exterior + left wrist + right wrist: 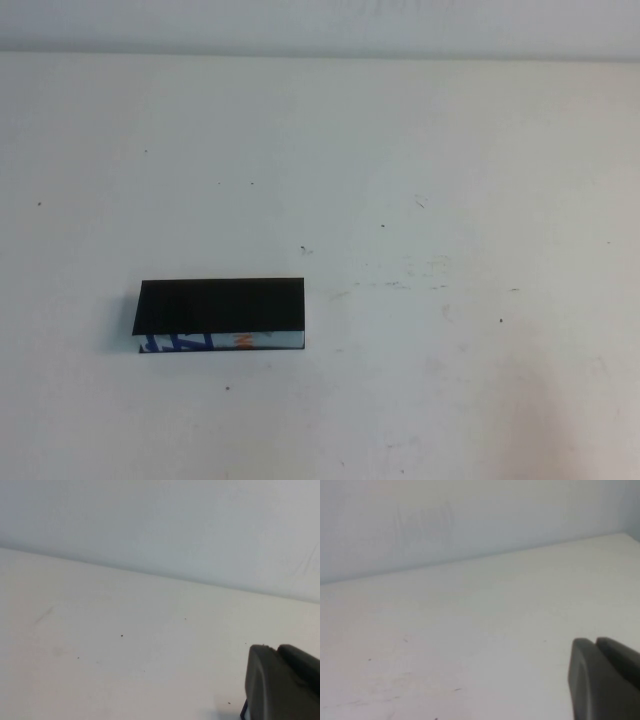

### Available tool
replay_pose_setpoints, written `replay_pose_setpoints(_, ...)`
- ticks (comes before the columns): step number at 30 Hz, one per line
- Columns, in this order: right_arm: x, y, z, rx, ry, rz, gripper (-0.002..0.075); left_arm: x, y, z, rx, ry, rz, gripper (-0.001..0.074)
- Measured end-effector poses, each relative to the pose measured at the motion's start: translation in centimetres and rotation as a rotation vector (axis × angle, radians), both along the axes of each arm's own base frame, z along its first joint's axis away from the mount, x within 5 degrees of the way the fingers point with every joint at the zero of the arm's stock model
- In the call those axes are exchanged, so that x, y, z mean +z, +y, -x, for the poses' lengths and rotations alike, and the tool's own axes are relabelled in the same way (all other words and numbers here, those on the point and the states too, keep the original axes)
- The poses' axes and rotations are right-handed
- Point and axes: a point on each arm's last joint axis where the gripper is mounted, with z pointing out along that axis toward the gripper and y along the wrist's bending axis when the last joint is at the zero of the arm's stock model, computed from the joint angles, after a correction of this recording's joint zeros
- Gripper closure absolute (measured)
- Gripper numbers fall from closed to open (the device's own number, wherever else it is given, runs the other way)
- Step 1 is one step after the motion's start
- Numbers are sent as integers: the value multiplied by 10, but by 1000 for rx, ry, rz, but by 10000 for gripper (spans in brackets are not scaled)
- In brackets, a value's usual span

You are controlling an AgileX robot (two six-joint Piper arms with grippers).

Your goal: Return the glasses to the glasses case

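Note:
The glasses case (220,305) lies on the white table, left of the middle and toward the near side in the high view. It is flat and black, and its white edge strip (222,342) with blue and orange print faces me. The glasses are out of view. Neither arm shows in the high view. In the left wrist view my left gripper (276,649) hangs over bare table, fingers pressed together with nothing between them. My right gripper (595,641) in the right wrist view is likewise shut and empty above the table.
The white tabletop (450,200) carries only small dark specks and faint scuffs. A pale wall (320,25) runs along its far edge. A thin dark sliver (243,711) shows beside the left fingers; I cannot tell what it is.

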Motion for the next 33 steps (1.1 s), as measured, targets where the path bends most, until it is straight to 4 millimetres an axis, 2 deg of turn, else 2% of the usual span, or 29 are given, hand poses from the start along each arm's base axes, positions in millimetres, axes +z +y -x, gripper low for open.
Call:
replay_pose_setpoints(6,-23,-2,15,-35,-49,8,737,0,0,0,0,0,0,738)
replay_pose_setpoints(13,-43,6,19,48,167,21,737,0,0,0,0,0,0,738)
replay_pose_setpoints(33,-46,7,20,59,192,13,737,0,0,0,0,0,0,738)
